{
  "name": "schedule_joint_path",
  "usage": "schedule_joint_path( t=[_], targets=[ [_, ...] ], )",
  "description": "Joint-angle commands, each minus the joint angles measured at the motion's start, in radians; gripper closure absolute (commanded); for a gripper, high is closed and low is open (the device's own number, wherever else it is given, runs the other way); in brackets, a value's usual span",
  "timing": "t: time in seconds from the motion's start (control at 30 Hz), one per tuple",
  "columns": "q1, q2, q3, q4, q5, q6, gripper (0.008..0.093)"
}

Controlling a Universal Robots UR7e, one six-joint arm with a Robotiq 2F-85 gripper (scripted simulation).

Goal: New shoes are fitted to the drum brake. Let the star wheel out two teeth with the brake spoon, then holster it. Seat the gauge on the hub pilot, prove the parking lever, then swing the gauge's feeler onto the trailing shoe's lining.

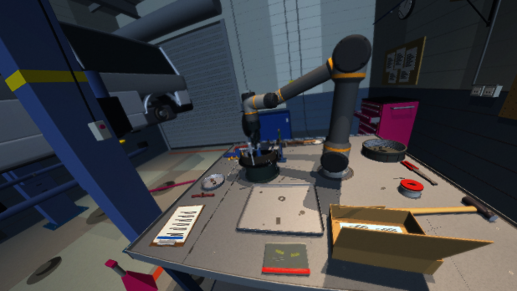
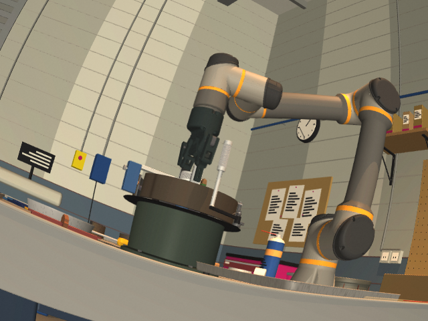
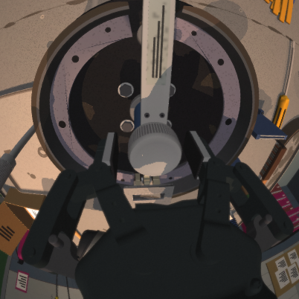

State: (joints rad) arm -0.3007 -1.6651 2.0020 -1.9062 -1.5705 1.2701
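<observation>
My gripper (image 3: pixel 153 150) points straight down over the drum brake (image 1: pixel 259 164) at the bench's far left, and it is open, holding nothing. Its fingers stand on either side of the gauge's round knurled knob (image 3: pixel 155 147), with clear space on each side. The gauge's pale graduated arm (image 3: pixel 157 55) runs from the hub centre out over the gap between the two shoes' ends at the drum's rim. The brake sits on a dark green stand (image 2: pixel 175 232). A lever with a knurled silver handle (image 2: pixel 222 164) rises upright from the brake's edge beside my gripper (image 2: pixel 192 169).
Behind the brake stand a roller door and a blue cabinet (image 1: pixel 274 124), with small tools scattered around the stand. My arm's base (image 1: pixel 335 161) stands to the brake's right. A flat tray (image 1: pixel 281 208), an open cardboard box (image 1: pixel 389 236), a hammer (image 1: pixel 456 207) and a clipboard (image 1: pixel 179 224) lie nearer the front.
</observation>
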Motion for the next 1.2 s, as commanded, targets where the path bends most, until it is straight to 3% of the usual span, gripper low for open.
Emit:
schedule_joint_path(
  t=[0.0,0.6,1.17],
  targets=[
    [0.0,0.0,0.0,0.0,0.0,0.0,0.0334],
    [0.0,-0.005,-0.01,0.012,0.0,0.0,0.0334],
    [0.0,-0.031,-0.089,0.117,0.0,0.0,0.0334]
  ],
)
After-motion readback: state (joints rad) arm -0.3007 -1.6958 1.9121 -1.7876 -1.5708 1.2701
